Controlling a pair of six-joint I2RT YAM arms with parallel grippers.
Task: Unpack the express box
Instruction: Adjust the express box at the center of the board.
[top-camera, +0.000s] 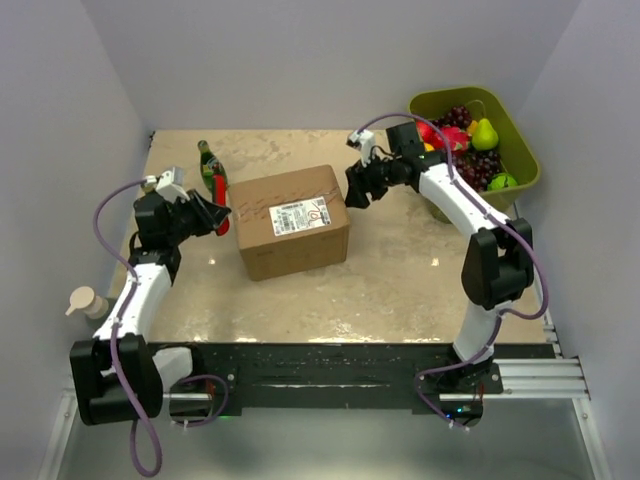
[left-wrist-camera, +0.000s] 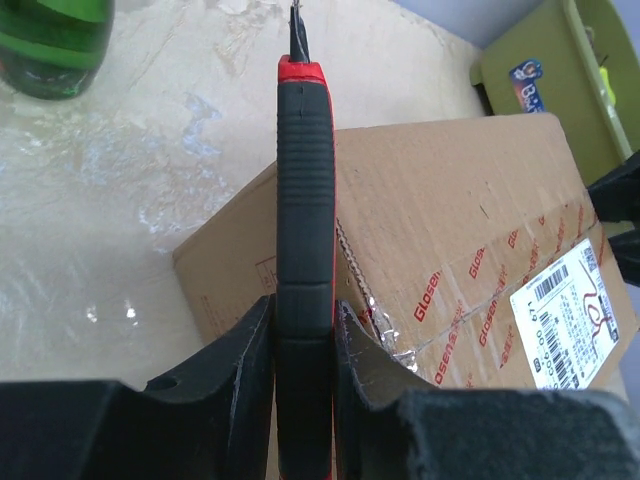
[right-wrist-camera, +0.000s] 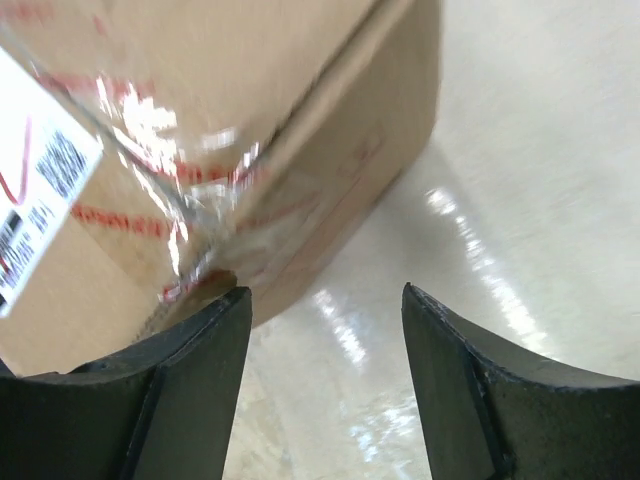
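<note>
Now left hand (left-wrist-camera: 305, 325) pinches a knife (left-wrist-camera: 305, 180) beside the taped box (left-wrist-camera: 450, 220); right hand (right-wrist-camera: 325, 320), spread, sits by its corner, likely to brace.

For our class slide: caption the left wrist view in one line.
Left claw grips a red-and-black utility knife close to the taped express box.

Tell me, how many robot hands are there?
2. The left gripper is by the box's left end, shut on a red-and-black cutter. The right gripper is by the box's right end, open and empty. None look hidden.
</note>
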